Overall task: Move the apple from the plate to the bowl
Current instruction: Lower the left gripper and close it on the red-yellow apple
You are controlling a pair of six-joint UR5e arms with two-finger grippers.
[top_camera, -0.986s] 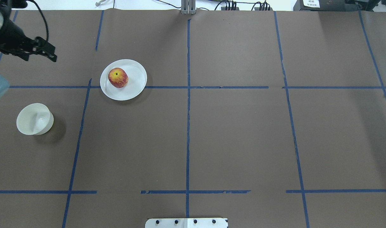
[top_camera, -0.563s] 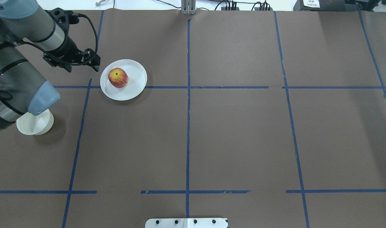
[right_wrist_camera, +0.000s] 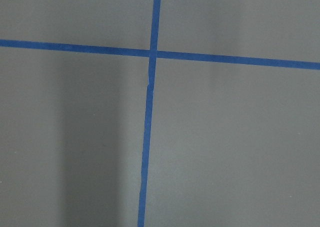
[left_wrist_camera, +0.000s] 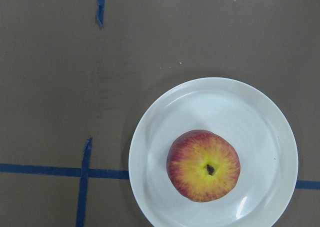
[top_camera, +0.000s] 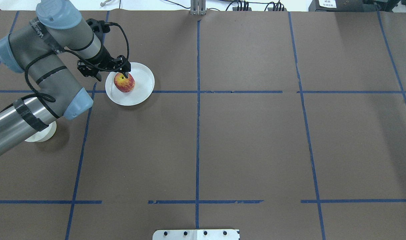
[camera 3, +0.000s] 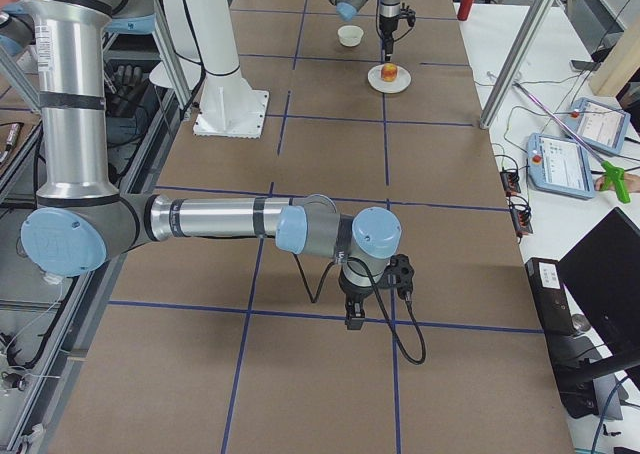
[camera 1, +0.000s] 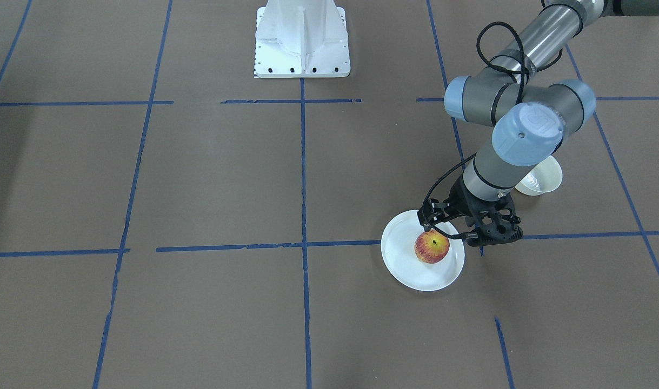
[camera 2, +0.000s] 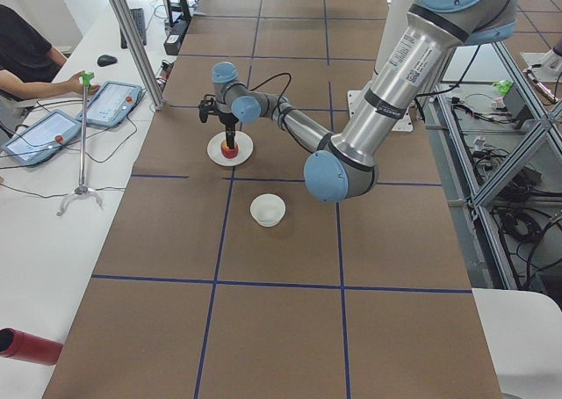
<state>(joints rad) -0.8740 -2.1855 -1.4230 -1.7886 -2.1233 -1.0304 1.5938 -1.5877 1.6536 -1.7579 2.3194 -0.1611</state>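
Fingers on left gripper (camera 1: 483,232): apart; it hangs above plate (camera 1: 415,275), apple (camera 1: 432,246) on plate. Bowl (camera 1: 548,181) near plate. Right gripper (camera 3: 352,319): unclear if apart or together.

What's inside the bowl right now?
The bowl looks empty in the exterior left view; overhead, the left arm covers most of it. The apple sits on the plate.

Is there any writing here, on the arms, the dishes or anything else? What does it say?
Nothing reads for certain.
Dark strip on the left arm: pale letters, too blurred to read.
White sticker on the black box at the far edge: print too small to read.
Apple, plate, bowl: no writing visible.
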